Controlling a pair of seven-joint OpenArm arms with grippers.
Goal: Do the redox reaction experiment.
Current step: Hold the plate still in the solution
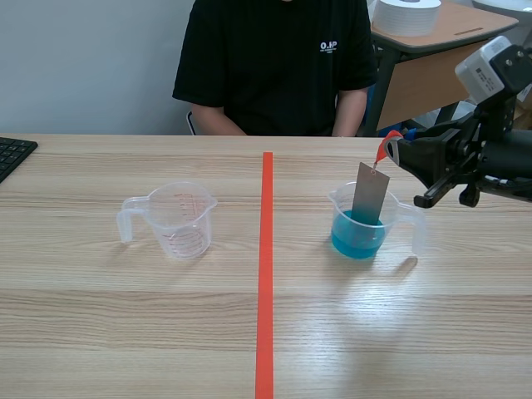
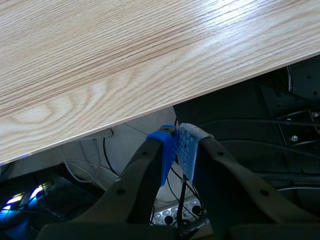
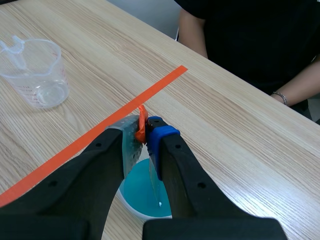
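Observation:
A clear beaker point(image 1: 366, 224) with blue liquid point(image 1: 357, 237) stands right of the tape line. A grey metal strip point(image 1: 369, 194) with a red tag point(image 1: 387, 145) on top hangs with its lower end in the liquid. My right gripper point(image 1: 397, 151) is shut on the red tag point(image 3: 142, 125), just above the beaker point(image 3: 145, 200). An empty clear measuring cup point(image 1: 176, 218) stands left of the line, also seen ahead in the right wrist view point(image 3: 36, 72). My left gripper point(image 2: 180, 142) is shut on nothing, beyond the table edge point(image 2: 150, 107).
A person in a black shirt point(image 1: 274, 58) sits across the table, forearm point(image 3: 295, 87) near the far edge. A black keyboard point(image 1: 12, 154) lies at the far left. The orange-red tape line point(image 1: 266, 266) runs down the middle.

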